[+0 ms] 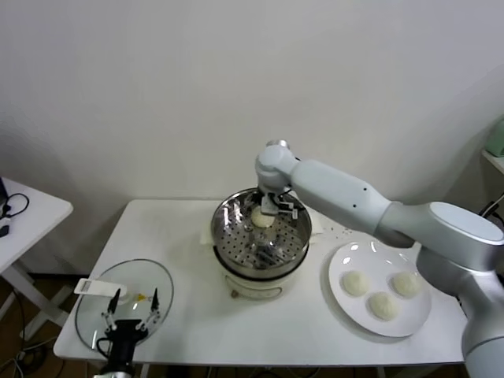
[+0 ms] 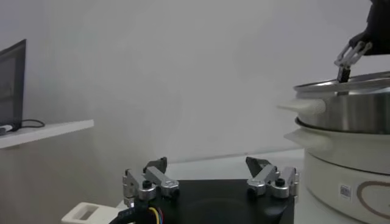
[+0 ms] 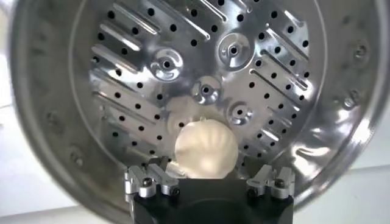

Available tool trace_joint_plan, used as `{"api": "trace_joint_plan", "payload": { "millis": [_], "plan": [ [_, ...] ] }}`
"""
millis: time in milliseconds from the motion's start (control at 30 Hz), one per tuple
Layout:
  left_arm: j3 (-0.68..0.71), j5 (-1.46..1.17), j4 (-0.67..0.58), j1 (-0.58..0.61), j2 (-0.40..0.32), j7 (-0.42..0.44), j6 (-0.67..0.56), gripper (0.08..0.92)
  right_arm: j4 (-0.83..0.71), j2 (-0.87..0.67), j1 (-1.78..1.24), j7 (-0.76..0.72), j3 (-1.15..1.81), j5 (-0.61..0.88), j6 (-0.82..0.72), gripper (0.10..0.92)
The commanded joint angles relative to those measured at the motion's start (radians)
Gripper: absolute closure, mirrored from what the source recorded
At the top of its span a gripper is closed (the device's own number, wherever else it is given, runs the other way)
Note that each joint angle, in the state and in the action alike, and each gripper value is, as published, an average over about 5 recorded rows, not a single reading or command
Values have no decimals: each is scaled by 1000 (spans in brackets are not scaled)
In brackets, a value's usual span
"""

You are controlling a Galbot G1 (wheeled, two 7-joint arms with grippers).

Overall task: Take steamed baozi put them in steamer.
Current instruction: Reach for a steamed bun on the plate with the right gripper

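One small, domed, cream-white dough bun [image 3: 205,149] is seen lying on the perforated tray of the round, shiny stainless-steel steamer [image 1: 228,239], between the spread fingers of the right hand [image 1: 272,211], which is wide open and grips nothing. The release is best finished by a straight lift clear of the rim, so that the bun is not nudged. Three more buns [image 1: 382,293] wait on the flat white plate [image 1: 342,303] on the white bench [image 1: 189,331]. The left hand [image 2: 210,182] is parked open over the round glass lid [image 1: 90,315], holding nothing. The bun's far side is hidden.
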Motion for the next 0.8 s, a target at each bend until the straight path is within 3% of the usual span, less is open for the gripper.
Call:
{"api": "trace_joint_plan", "payload": {
  "millis": [33, 167, 400, 600, 800],
  "plan": [
    [1, 0, -1, 0, 0, 0, 1, 177, 171, -218, 211, -23, -117, 425, -189, 203],
    [2, -1, -3, -1, 3, -3, 6, 177, 216, -353, 298, -25, -156, 689, -406, 203],
    [17, -9, -10, -3, 1, -8, 18, 177, 212, -583, 295, -12, -214, 881, -630, 203],
    [22, -17, -19, -2, 7, -7, 24, 177, 225, -729, 174, 13, -209, 909, -690, 203],
    [27, -16, -19, -3, 6, -7, 26, 177, 234, -800, 4, 38, -155, 841, -711, 203]
  ]
}}
